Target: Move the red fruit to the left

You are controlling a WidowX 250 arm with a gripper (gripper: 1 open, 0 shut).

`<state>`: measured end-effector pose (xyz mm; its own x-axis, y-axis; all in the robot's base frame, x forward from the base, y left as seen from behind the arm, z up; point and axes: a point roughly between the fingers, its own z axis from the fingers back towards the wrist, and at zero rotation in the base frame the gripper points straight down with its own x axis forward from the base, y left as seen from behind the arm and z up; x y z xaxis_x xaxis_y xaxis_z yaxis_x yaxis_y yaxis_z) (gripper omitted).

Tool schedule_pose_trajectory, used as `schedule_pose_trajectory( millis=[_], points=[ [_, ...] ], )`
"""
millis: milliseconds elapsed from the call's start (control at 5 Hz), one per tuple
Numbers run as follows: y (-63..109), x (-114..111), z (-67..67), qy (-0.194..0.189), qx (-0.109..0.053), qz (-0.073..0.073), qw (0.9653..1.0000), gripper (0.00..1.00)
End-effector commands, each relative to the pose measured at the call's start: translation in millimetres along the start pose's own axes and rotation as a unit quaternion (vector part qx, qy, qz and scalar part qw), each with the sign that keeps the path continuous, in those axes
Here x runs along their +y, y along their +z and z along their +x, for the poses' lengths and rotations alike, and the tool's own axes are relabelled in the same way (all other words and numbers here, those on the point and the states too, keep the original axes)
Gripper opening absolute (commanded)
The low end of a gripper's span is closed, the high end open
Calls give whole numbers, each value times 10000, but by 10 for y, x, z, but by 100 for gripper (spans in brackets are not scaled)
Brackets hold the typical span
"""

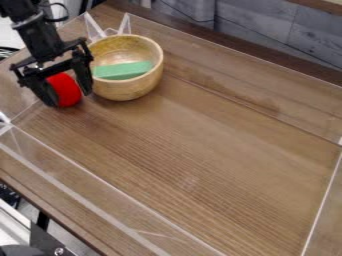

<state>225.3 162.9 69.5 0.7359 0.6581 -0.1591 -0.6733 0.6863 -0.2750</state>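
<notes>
While the wide-spread gripper [55,88] straddles the red fruit [62,89], no firm grip can be told.

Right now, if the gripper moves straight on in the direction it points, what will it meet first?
Probably the red fruit, which sits between the open fingers of the gripper; below it is the wooden table. Depth is unclear.
</notes>
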Motion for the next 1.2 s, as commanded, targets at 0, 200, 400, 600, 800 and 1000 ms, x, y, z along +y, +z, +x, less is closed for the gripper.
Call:
schedule_pose_trajectory(
  millis=[0,200,400,600,800,1000],
  points=[
    [167,-118,-6,20,-293,6,9996,100],
    [173,-205,-15,99,-320,-4,9994,0],
    [99,-155,15,12,-294,11,9996,0],
    [4,-102,51,-82,-263,29,9996,0],
    [-25,-90,93,115,-306,13,9995,0],
    [-43,-79,131,313,-348,-3,9989,0]
  ],
)
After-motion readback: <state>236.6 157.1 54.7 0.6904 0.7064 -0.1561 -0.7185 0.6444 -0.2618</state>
